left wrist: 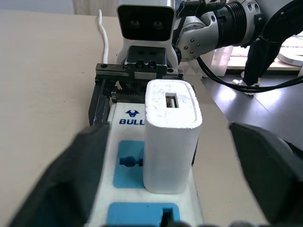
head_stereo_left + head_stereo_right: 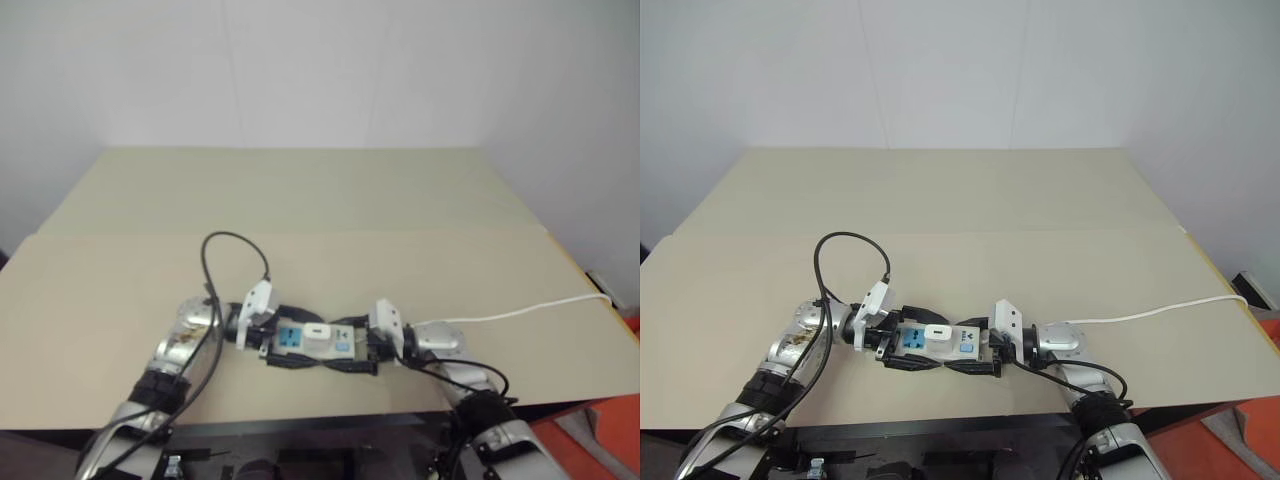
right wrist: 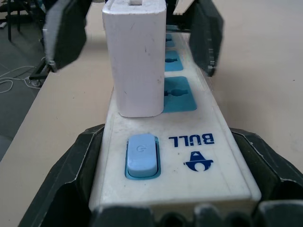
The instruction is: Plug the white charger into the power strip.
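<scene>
Plastic, white and smooth, makes up the white charger (image 1: 170,137): we see a small upright block with rounded corners and a slot in its top face. It stands on the power strip (image 3: 189,156), a long white bar with blue outlet faces, a pale blue switch at one end and a blue "BULL" mark beside it. The charger sits on the outlet nearest that switch, upright and flush with the strip as far as we can tell.

Going left to right across the desk (image 2: 330,200): our left hand (image 2: 262,333) lies at the strip's left end, its black fingers (image 1: 71,179) spread wide on either side of the strip and clear of the charger, which stands between them untouched. Next comes the strip itself, lying level just above the near edge of the desk, with the charger toward its right part. Then our right hand (image 2: 985,352) clamps the switch end of the strip, its fingers (image 3: 75,170) pressed against both long sides. Further right, the strip's thin white cable (image 2: 520,312) trails across the desk toward the far right edge.
</scene>
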{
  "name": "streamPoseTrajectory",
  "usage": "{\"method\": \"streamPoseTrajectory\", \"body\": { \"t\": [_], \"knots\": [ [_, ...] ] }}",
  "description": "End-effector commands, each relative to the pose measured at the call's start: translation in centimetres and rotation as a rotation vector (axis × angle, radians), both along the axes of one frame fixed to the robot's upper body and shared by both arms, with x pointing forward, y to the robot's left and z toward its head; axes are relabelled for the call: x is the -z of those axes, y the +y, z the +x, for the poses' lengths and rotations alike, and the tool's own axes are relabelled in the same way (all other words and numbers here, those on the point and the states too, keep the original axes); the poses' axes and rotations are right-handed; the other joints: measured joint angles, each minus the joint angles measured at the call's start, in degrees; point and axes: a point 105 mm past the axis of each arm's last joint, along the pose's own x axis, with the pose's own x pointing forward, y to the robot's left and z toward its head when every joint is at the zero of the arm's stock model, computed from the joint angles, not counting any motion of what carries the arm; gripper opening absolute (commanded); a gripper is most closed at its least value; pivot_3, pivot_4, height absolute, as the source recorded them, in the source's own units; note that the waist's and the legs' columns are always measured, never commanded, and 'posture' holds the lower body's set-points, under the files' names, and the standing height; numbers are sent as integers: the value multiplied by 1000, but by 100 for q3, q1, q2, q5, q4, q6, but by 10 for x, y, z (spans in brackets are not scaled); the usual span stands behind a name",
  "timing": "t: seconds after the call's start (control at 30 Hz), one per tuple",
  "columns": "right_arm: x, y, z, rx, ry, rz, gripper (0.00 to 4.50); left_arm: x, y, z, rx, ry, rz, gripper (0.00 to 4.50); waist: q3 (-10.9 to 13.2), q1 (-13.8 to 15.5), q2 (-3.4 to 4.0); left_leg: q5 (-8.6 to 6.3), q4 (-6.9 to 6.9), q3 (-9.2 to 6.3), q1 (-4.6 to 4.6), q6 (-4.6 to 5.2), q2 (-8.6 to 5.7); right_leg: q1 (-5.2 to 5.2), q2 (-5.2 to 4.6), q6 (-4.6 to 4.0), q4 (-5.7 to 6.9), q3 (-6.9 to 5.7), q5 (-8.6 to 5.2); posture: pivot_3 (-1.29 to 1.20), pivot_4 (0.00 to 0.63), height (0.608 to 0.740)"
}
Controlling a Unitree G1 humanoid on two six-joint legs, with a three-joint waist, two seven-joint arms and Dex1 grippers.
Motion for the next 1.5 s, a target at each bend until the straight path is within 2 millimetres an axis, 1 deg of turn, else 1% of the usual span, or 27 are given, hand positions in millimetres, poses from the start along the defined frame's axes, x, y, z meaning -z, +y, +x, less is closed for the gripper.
{"method": "streamPoseTrajectory", "body": {
  "t": [0.03, 0.13, 0.27, 0.33, 0.37, 0.47, 0.53, 0.63, 0.7, 0.8, 0.87, 1.03, 1.07, 1.23, 1.33, 1.4, 1.5],
  "knots": [
    [-9, -1, 4, 3, -28, 21, 3431, 11, 8, 0, -20, 65, 38, 4455, 0, 0, 0, 0, 0, 0, 0, 0, 0, 0, 0, 0, 0, 0, 0, 0, 150, 740],
    [-9, -1, 4, 4, -27, 23, 3431, -4, 13, 8, -36, -21, 8, 4455, 0, -8, 0, 0, -1, 0, 0, 0, 0, -2, 1, 0, -1, 0, 0, 0, 150, 740],
    [-7, 0, 5, 9, -11, 20, 3431, -38, 38, 20, -10, -135, 48, 4455, 2, -15, -3, 0, -2, 0, -5, 0, 1, -9, 3, 0, -2, 0, 0, 0, 150, 740],
    [-7, 0, 5, 12, -7, 18, 4160, -53, 50, 23, -10, -166, 67, 4500, 3, -15, -3, 0, -2, 0, -13, 0, 2, -15, 4, 0, -4, -2, 0, 0, 150, 740],
    [-7, 0, 5, 13, -5, 16, 4448, -58, 55, 24, -14, -179, 73, 4500, 3, -13, -2, 0, -2, -1, -17, 0, 1, -16, 4, 0, -8, -3, 0, 0, 150, 740],
    [-8, -1, 6, 19, -1, 11, 4448, -73, 71, 29, -56, -241, 95, 4500, 3, -11, -2, -2, -5, 0, -23, 3, -1, -17, -3, 1, -15, -3, 0, 0, 150, 740],
    [-9, -3, 6, 25, -11, 9, 4448, -78, 79, 32, -76, -261, 103, 4500, 4, -11, -2, -2, -5, 2, -24, 4, -2, -18, -5, 1, -15, -3, 0, 0, 150, 740],
    [-14, -8, 6, 34, -28, 9, 4448, -81, 86, 32, -89, -273, 107, 4500, 7, 4, -1, -2, -4, 1, -31, 4, -1, -24, -4, 1, -11, -6, 0, 0, 150, 740],
    [-22, -15, 5, 47, -54, 14, 4448, -81, 89, 29, -88, -273, 116, 4500, 7, 16, 0, -2, -4, 1, -41, 4, -1, -33, -3, 1, -10, -6, 0, 0, 150, 740],
    [-36, -32, 1, 80, -76, 21, 4448, -79, 95, 27, -94, -270, 125, 4500, 8, 57, 1, -2, -4, 0, -71, 4, -3, -58, -5, 1, -11, -9, 0, 0, 150, 740],
    [-42, -43, -3, 102, -89, 15, 4448, -78, 95, 27, -99, -268, 121, 4500, 8, 110, 0, -2, -3, 2, -93, 4, -5, -81, -8, 3, -11, -6, 1, 0, 150, 740],
    [-59, -74, -11, 181, -126, -10, 4448, -72, 96, 23, -97, -263, 116, 4500, 8, 159, 0, -2, -3, 23, -100, 4, -4, -89, -5, 3, -11, -10, 1, 0, 150, 740],
    [-64, -84, -14, 201, -136, -24, 4448, -71, 98, 21, -102, -260, 117, 4500, 8, 161, 0, -2, -3, 28, -100, 4, -4, -89, -5, 3, -10, -10, 2, 0, 150, 740],
    [-83, -122, -27, 280, -160, -77, 4448, -69, 111, 14, -135, -249, 142, 4500, 9, 156, -2, -2, -3, 37, -99, 4, -4, -88, -5, 4, -12, -7, 1, 0, 150, 740],
    [-92, -140, -34, 319, -163, -105, 4448, -72, 120, 9, -166, -245, 158, 4500, 10, 151, -2, -2, -3, 37, -99, 4, -1, -89, -2, 4, -12, -7, 1, 0, 150, 740],
    [-98, -151, -38, 346, -160, -118, 4448, -72, 125, 8, -211, -239, 188, 4500, 10, 156, -2, -2, -3, 38, -96, 4, -1, -88, -2, 4, -11, -6, 1, 0, 150, 740],
    [-101, -159, -41, 376, -151, -134, 4448, -73, 129, 6, -248, -229, 200, 4500, 10, 157, -2, -2, -3, 39, -92, 4, -1, -85, -4, 5, -12, -5, 1, 0, 150, 740]
  ]
}}
